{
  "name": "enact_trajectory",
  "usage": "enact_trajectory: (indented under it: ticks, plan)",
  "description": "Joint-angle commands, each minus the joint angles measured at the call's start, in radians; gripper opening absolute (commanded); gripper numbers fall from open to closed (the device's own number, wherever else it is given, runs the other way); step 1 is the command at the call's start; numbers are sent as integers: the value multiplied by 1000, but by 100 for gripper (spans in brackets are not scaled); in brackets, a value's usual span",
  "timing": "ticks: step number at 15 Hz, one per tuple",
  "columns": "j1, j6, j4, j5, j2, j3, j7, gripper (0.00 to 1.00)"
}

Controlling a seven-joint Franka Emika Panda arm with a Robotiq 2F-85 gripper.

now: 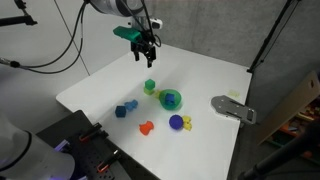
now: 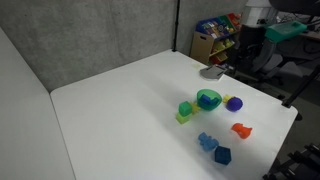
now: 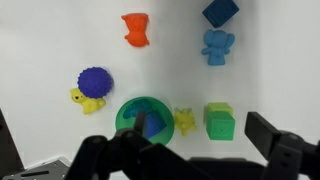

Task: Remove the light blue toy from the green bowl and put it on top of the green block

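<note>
The green bowl (image 3: 128, 112) lies at the bottom middle of the wrist view, and a blue piece, the light blue toy, lies inside it. The green block (image 3: 219, 120) sits to the bowl's right, with a small yellow toy (image 3: 184, 120) between them. My gripper (image 3: 197, 132) is open and empty, high above the table. Its left finger partly covers the bowl and its right finger is beyond the block. In both exterior views the bowl (image 1: 171, 99) (image 2: 208, 99) and the block (image 1: 150, 86) (image 2: 186, 108) stand side by side. The gripper (image 1: 143, 50) hovers well above them.
On the white table there are a purple ball (image 3: 94, 82) with a yellow toy (image 3: 84, 100), an orange toy (image 3: 137, 30), a blue animal toy (image 3: 217, 45) and a dark blue cube (image 3: 221, 11). A grey object (image 1: 233, 108) lies near the table's edge.
</note>
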Motion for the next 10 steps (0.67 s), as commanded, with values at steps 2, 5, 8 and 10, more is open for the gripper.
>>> enact_trajectory:
  ticks: [2, 5, 8, 10]
  plan:
    - [-30, -103, -59, -20, -183, 29, -24, 100]
    - [-38, -136, -76, -22, -267, 34, -28, 100]
    - [-45, -166, -94, -15, -330, 42, -20, 100]
    - [-48, -158, -69, -4, -296, 48, -11, 100]
